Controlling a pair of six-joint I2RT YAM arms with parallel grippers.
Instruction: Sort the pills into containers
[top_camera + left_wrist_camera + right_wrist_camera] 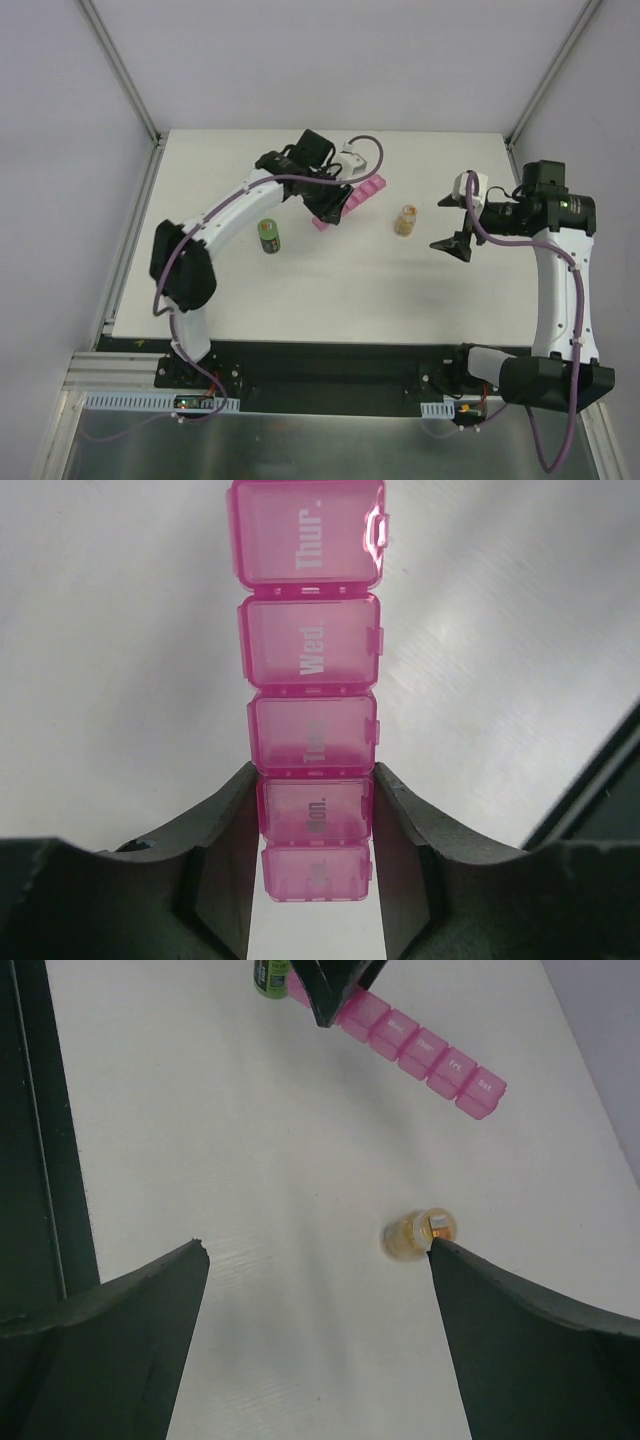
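The containers are the lidded compartments of a long pink organizer held above the table, with day labels on the lids I can see, all closed. My left gripper is shut on it, the fingers pressing both sides of the "Mon." compartment near one end. From above, the organizer sticks out from under that gripper. The pills show as amber fill inside a small clear bottle standing upright. My right gripper is open above the table, its right fingertip well above and to the right of the bottle, nothing between the fingers.
A green bottle stands left of the organizer. The clear bottle stands between the organizer and my right gripper. The white table ends in a black rail at the near side.
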